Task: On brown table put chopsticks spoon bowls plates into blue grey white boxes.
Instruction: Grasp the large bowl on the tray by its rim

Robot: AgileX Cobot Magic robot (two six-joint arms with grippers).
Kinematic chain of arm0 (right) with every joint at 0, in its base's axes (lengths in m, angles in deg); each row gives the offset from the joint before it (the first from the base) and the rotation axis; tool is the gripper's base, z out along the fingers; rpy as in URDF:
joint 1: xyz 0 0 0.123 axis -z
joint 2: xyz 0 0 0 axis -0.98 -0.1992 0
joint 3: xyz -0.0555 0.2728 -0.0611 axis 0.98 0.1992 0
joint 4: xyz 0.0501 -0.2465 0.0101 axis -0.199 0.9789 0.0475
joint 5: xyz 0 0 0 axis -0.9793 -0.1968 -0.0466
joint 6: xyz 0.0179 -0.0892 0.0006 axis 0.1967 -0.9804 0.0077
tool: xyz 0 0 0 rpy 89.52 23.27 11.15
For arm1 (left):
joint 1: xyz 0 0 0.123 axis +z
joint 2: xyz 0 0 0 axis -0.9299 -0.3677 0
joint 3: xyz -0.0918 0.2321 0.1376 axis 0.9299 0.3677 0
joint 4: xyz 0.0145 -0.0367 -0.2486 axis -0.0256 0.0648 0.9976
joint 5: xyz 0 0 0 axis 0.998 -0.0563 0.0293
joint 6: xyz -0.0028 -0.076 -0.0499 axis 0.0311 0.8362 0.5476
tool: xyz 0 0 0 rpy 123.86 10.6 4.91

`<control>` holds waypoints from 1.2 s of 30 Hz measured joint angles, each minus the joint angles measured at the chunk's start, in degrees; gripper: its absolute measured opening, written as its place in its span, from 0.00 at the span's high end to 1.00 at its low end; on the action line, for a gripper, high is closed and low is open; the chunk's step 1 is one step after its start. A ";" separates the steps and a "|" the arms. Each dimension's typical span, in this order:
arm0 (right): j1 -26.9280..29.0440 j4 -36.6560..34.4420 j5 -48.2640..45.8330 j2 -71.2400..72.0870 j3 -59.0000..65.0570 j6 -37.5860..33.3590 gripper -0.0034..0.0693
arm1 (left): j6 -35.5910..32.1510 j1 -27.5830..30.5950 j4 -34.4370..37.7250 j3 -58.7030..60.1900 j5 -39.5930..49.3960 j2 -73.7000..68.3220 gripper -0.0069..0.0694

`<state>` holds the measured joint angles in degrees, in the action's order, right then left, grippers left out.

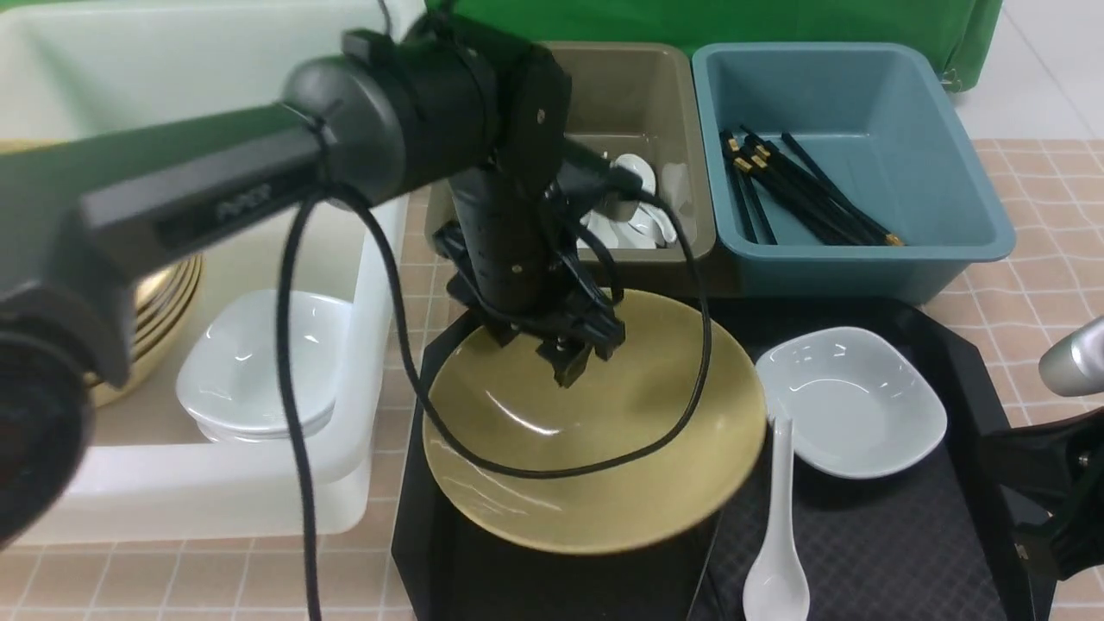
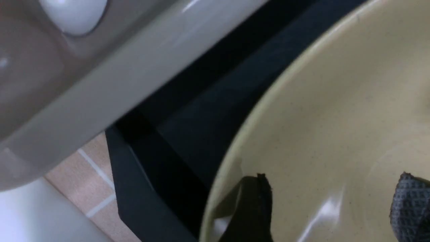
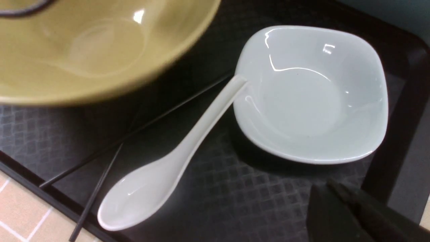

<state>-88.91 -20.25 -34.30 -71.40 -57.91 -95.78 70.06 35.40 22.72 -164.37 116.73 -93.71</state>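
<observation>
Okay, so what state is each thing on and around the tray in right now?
Yellow bowl: empty, upright on tray.
White plate: empty, upright.
Spoon: lying scoop up, handle tip against plate.
Blue box: holds chopsticks.
Grey box: holds spoons.
White tub: holds stacked plates, stacked bowls.
Left gripper: jaws open.

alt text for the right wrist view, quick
A white soup spoon lies on a black cross-hatched tray, its handle tip against a squarish white dish. Two black chopsticks lie beside the spoon, and a mustard-yellow bowl fills one corner.
</observation>
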 joint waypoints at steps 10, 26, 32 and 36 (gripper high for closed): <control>0.00 -0.06 0.27 0.00 0.00 0.00 0.89 | 3.71 0.01 -0.45 -3.02 5.03 -1.02 0.28; 0.00 -0.23 0.65 0.00 0.00 0.00 0.89 | 4.22 1.85 -4.32 -6.47 6.53 -1.19 0.28; 0.00 -0.36 0.65 0.00 0.00 0.00 0.89 | 4.42 2.45 -2.64 -6.47 6.48 -3.87 0.29; 0.00 -0.41 0.71 0.00 0.00 0.11 0.89 | 3.00 2.50 -0.48 -6.47 6.43 -5.31 0.36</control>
<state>-88.91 -20.65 -33.60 -71.40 -57.91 -95.67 73.06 37.90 22.24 -170.84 123.16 -99.02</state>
